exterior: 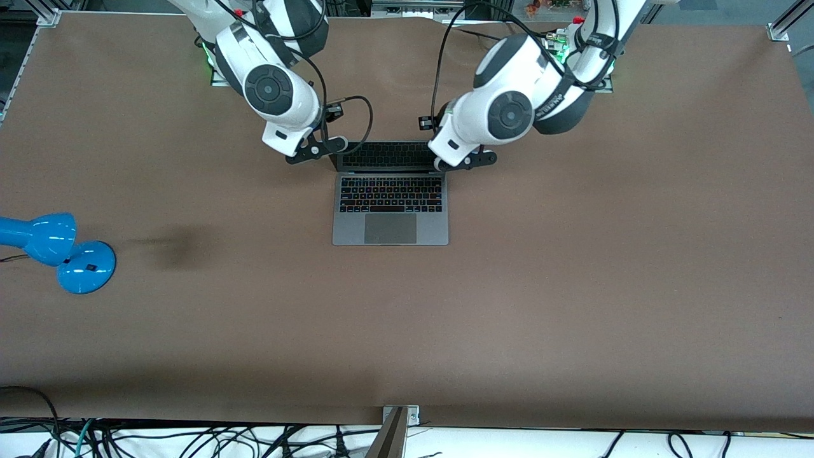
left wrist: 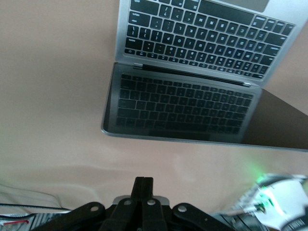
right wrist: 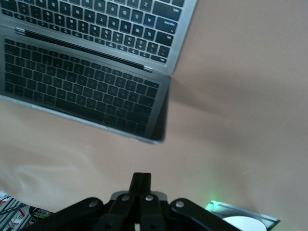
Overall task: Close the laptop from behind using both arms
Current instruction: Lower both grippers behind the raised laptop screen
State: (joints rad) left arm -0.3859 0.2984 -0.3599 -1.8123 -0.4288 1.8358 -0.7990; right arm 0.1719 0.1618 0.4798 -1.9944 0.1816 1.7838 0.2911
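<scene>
The space-grey laptop (exterior: 390,203) stands open in the middle of the brown table, keyboard facing the front camera, its lid (exterior: 385,156) upright and mirroring the keys. My right gripper (exterior: 316,149) is shut and empty, over the table beside the lid's corner toward the right arm's end. My left gripper (exterior: 472,160) is shut and empty, beside the lid's other corner. In the left wrist view the shut gripper (left wrist: 143,181) points at the lid (left wrist: 192,108), apart from it. In the right wrist view the shut gripper (right wrist: 141,176) points at the lid (right wrist: 82,91), also apart.
A blue desk lamp (exterior: 60,251) lies near the table edge at the right arm's end. A dark smudge (exterior: 172,245) marks the table (exterior: 572,286) between lamp and laptop. Loose cables (exterior: 191,439) hang along the edge nearest the front camera.
</scene>
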